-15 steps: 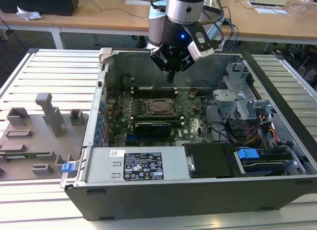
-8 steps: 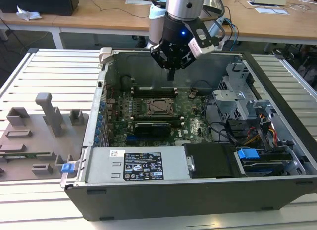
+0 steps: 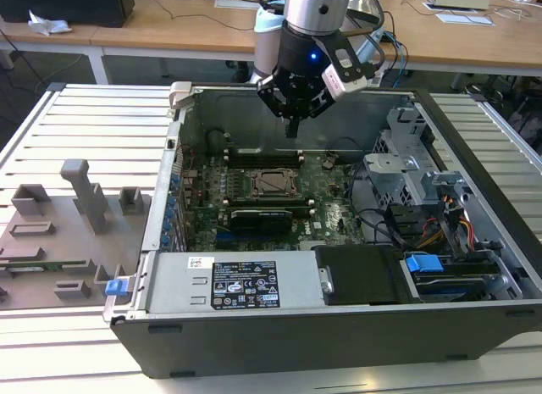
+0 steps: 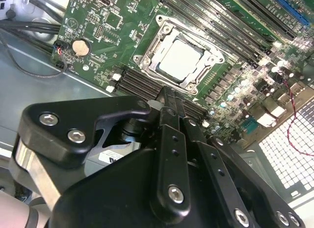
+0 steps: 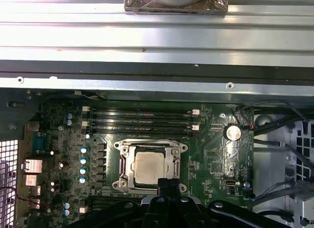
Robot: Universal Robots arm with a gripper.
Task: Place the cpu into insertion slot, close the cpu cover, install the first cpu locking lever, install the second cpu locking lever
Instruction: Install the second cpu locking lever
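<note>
Black and matte, my hand (image 4: 169,98) fills the near part of the second wrist view, its two slim fingers (image 5: 168,185) pressed together with nothing between them, tips hanging above the board and just short of the socket. In the exterior view the hand (image 3: 292,123) hovers inside the open case (image 3: 474,326), well above the green motherboard (image 3: 334,216).

Beyond the fingertips lies the cpu (image 4: 180,59), a flat square with a pale, dull-silver top, already seated in the insertion slot (image 5: 122,164). The cpu cover (image 4: 208,55), a thin bright metal frame with a big window, looks folded down around the chip, so the chip shows through it. I judge the work to be at the levers: I cannot tell from here whether either thin wire lever along the socket's sides is hooked.

To do this step well, I would keep the fingers closed as a single narrow pusher, come down beside the frame and not on the chip's lid, and press a lever steadily sideways under its catch. The wire is springy and slick, so a glancing contact could slip off onto the small capacitors nearby.

Farther off run the long black memory slots (image 5: 142,121), and past them the ribbed grey bench (image 5: 157,37).
</note>
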